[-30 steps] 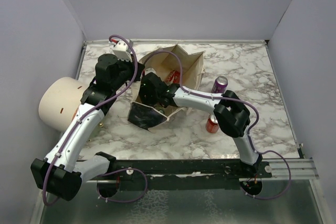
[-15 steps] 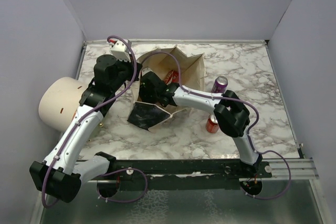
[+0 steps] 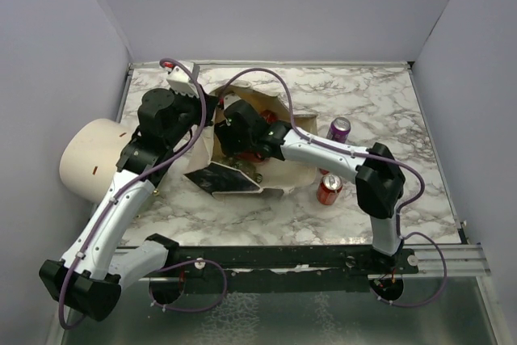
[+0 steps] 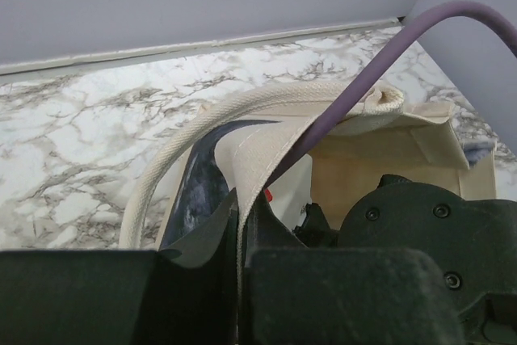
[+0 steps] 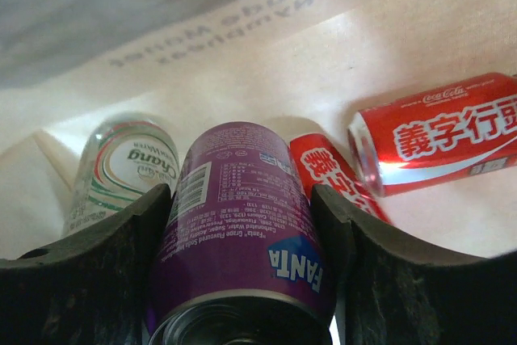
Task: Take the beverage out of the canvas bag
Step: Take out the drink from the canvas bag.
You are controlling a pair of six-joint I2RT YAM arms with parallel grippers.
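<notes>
- right pincer deep in the canvas bag, fingers part-spread, pressed on both flanks of the purple Fanta can; looks gripped, lined up for lift-out.
- left pincer fully closed on the bag rim, likely to keep the mouth open.
- four cans visible in the bag:
  - the Fanta
  - Chang can at its 10 o'clock
  - red Coke can and second red can at 2 o'clock
- desk: loose purple can and loose red can, one each, at the bag's 3 o'clock.
</notes>
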